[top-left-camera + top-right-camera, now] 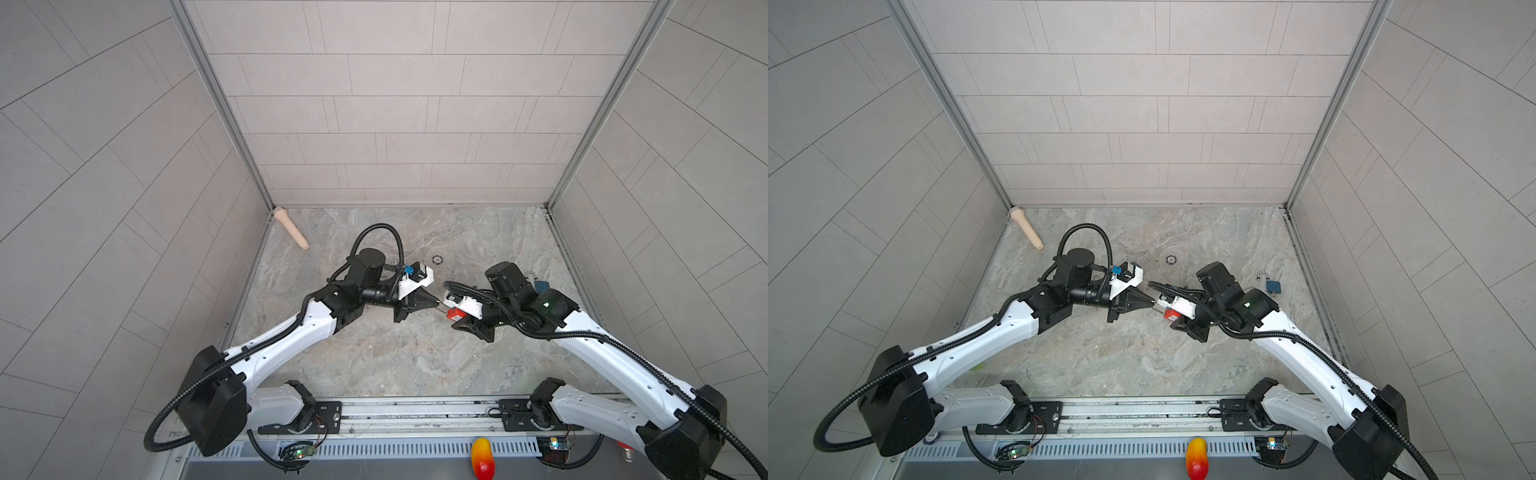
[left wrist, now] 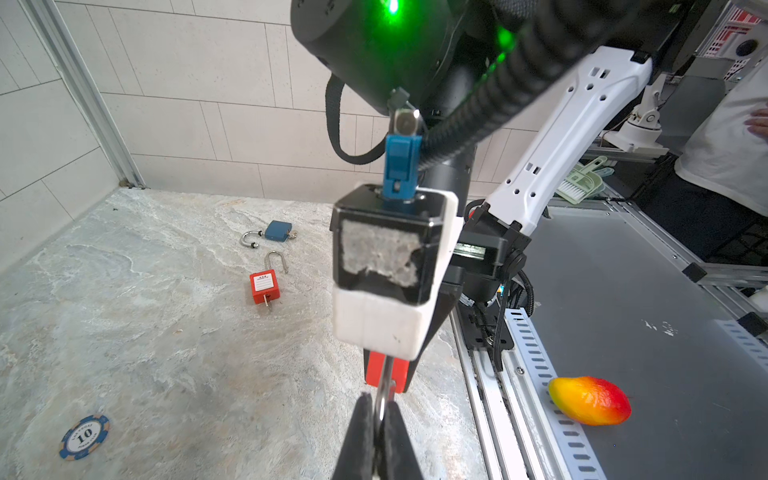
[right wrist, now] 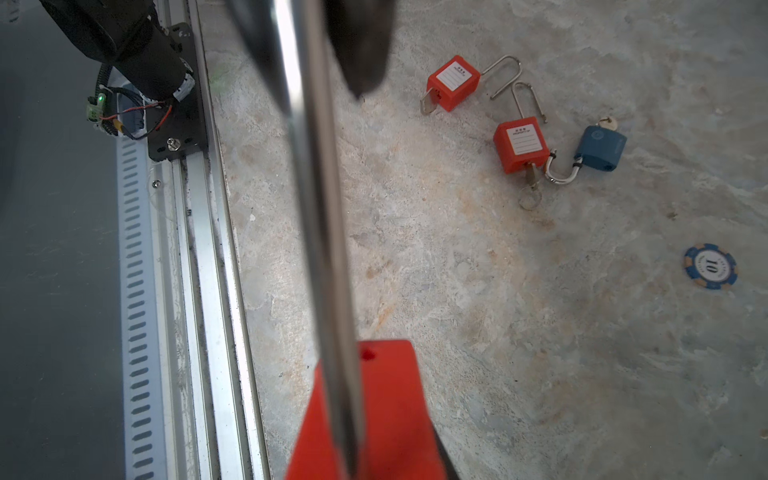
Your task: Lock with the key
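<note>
Over the middle of the worktop [image 1: 374, 353], left gripper [image 2: 379, 409] clamped on the shackle [image 3: 316, 166] of the red padlock [image 3: 390, 415], right gripper [image 1: 454, 316] pinching its body; I judge we're mid-closing, so next I must seat the shackle squarely; its key I can't see.

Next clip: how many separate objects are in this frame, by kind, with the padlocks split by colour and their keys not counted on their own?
Red padlocks: 4 (one held, three lying down)
Blue padlocks: 2
Poker chip: 1
Toy mango: 1
Beige peg: 1
Total: 9
</note>
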Controlling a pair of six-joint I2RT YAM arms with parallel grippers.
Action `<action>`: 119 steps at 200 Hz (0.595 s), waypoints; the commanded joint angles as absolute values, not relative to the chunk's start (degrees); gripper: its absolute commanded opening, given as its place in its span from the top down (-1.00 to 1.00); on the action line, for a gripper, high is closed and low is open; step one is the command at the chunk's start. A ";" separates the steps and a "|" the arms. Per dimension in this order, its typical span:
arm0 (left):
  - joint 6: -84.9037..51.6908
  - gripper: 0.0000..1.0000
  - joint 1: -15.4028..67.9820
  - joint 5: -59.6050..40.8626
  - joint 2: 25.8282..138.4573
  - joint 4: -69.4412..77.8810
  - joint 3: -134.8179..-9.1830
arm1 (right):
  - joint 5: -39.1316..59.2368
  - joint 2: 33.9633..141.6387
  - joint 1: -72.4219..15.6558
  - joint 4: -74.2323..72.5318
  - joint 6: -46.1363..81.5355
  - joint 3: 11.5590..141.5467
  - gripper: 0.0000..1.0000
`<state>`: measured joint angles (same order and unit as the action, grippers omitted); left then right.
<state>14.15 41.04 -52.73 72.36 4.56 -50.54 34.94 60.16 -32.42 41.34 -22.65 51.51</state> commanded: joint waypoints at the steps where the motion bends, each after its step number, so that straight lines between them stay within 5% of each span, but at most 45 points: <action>1: 15.39 1.00 43.68 -53.85 73.55 6.58 -50.96 | 41.51 60.45 -32.78 34.24 -21.33 53.06 0.74; 119: 15.73 1.00 43.84 -51.94 69.56 8.50 -46.47 | 39.61 59.32 -32.69 32.99 -19.26 52.79 0.80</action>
<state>14.11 42.04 -50.19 70.46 10.15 -48.03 37.19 61.06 -32.47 40.40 -21.54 51.51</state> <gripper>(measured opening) 0.050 0.230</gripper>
